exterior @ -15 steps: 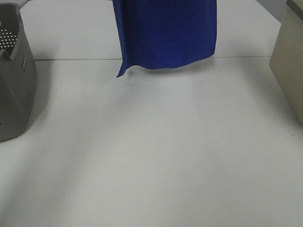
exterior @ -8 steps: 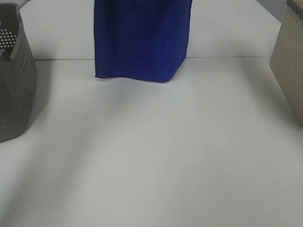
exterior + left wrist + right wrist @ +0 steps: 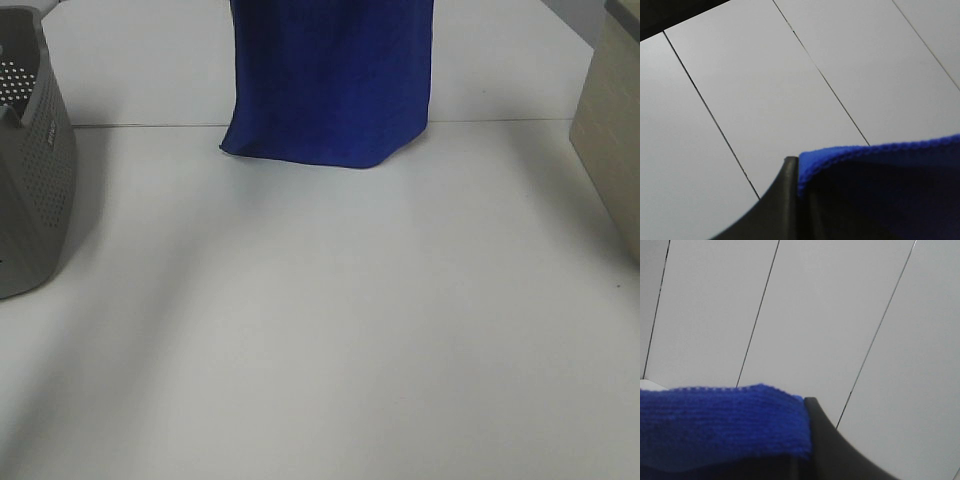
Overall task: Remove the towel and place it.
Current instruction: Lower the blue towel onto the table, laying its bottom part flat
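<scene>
The towel (image 3: 330, 80) is a deep blue cloth hanging upright at the back middle of the white table (image 3: 320, 330). Its top runs out of the exterior view, and its lower edge curls just at the table seam. Both grippers are out of that view. In the left wrist view the left gripper (image 3: 796, 167) shows one black finger (image 3: 780, 200) pressed against the towel's hemmed edge (image 3: 880, 185). In the right wrist view the right gripper (image 3: 807, 410) shows a black finger (image 3: 835, 450) against the towel's other top corner (image 3: 720, 425). Both hold the towel up.
A grey perforated basket (image 3: 35, 170) stands at the left edge of the table. A beige box (image 3: 612, 130) stands at the right edge. The wrist views look at white panelled surfaces with dark seams.
The hanging towel swung left half a second ago and has now swung back right. Its lower edge sits lower than one second ago.
</scene>
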